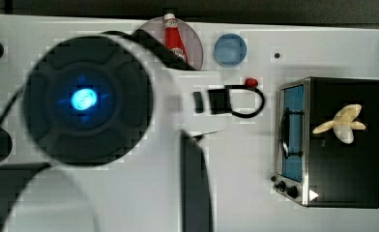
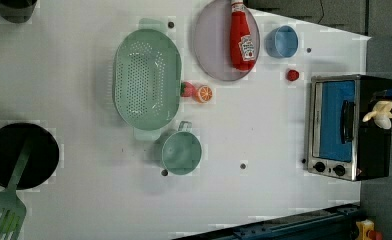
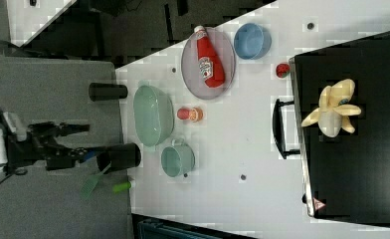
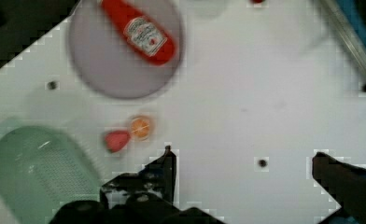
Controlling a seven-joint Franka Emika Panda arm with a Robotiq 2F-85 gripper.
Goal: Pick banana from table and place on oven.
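Banana (image 3: pixel 333 110): pale yellow, flaps splayed, lying on the black top of the oven (image 3: pixel 362 189), well clear of the gripper; in the top view it sits toward the top view's right, behind the blue glass door. Oven: stands on the white table (image 2: pixel 264 130) at the left view's right, knobs at its lower corner, handle across the door. Gripper (image 4: pixel 244 175): empty, fingers (image 4: pixel 168 165) spread wide apart (seen from the wrist), hanging above bare table with nothing between them. Arm (image 1: pixel 88 99): large dark body with a blue light, over the top view's left. Ketchup bottle (image 2: pixel 242 37): red, lying on a grey plate (image 2: pixel 211 50). Blue cup (image 2: pixel 282 41): just beside the plate, toward the oven. Small red item (image 2: pixel 292 75): on the table near the oven's door corner. Green colander (image 2: pixel 146 80): near the table's middle, with an orange slice (image 2: pixel 204 93) and a red piece (image 2: pixel 187 89) touching each other just beside it. Green mug (image 2: pixel 181 151): below the colander in the left view. Black holder (image 2: pixel 21 155) with green spatula (image 2: pixel 4 210): at the left view's lower left.
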